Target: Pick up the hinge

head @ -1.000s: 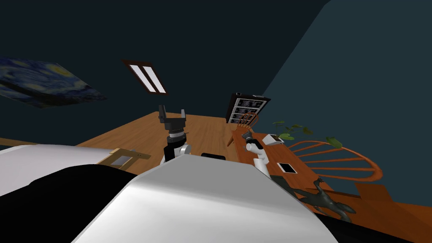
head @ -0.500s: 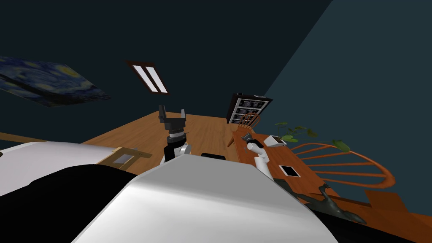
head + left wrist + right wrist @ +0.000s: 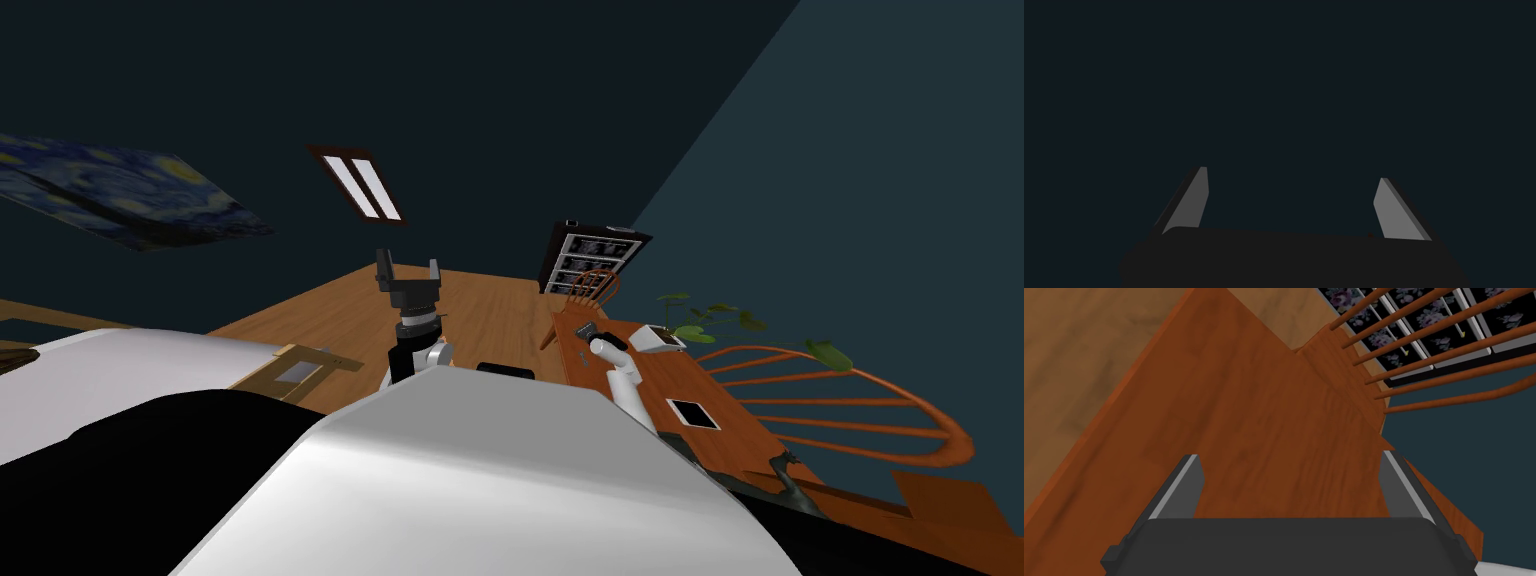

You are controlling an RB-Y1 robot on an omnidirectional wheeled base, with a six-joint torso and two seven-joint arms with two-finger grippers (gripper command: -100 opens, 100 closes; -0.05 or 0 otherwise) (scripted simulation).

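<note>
Over the last second the whole head view has slid. The painting (image 3: 130, 200) at upper left and the dark figure (image 3: 790, 478) at lower right have drifted rightward together, and the figure is now mostly hidden behind the robot's own body. Treat this as a move of the robot's base or torso, not of the things. The right gripper (image 3: 1289, 454) has stayed over the far end of the worktop (image 3: 655, 372), just right of frame centre. Its fingers are apart with nothing between them. The surface ahead of them is bare reddish-brown wood, with a chair (image 3: 1349, 383) just beyond the worktop's end. The left gripper (image 3: 408, 262) is raised at frame centre, with its fingers apart and empty. The hinge is not yet held. It presumably lies on the worktop, but it is too small to make out, so you cannot read its long axis or which way it points. The shift suggests the approach is still being lined up. Confirm the hinge between the right fingers before you lower them, then set the fingers across its short axis.
</note>
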